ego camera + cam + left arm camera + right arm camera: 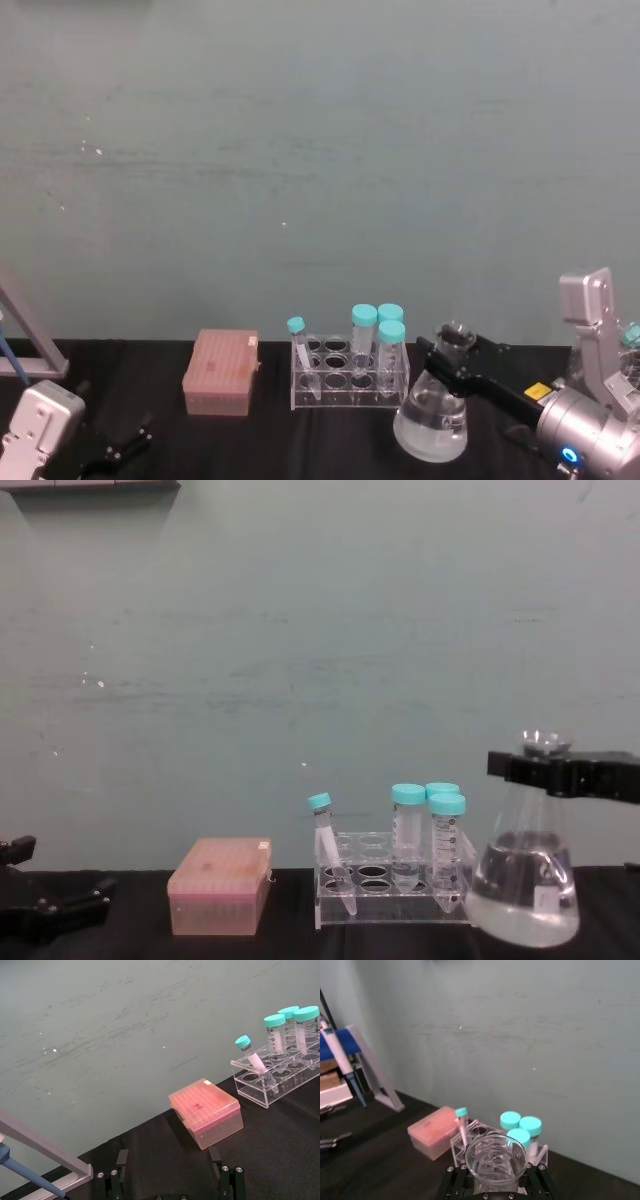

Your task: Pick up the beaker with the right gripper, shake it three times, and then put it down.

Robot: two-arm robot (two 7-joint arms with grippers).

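- At the right end of the black table (300, 445), just right of the tube rack (350, 380): the beaker (432, 420), upright, with clear liquid pooled in its wide base.
- Clamped at the narrow neck, just under the flared rim, by the right gripper (452, 355), with jaws closed on the glass from both sides.
- Judged to be already lifted, with the shaking under way.
- While aloft: keep away from the rack and its teal-capped tubes (391, 332), near enough to be clipped by the wide base.
- For the shake: hold the neck firmly, stay close to upright, and use short, even strokes to keep liquid away from the open mouth.
- For the set-down: lower flat onto bare table before loosening.
- At the near left corner: the left gripper (118, 448), parked low, fingers spread with nothing between them, well apart from the pink box (221, 372).
- The base hangs above the table.
- Cut off at the chest view's right edge: most of the right gripper.
- From the right wrist: body of the flask hidden below its own rim and the fingers.
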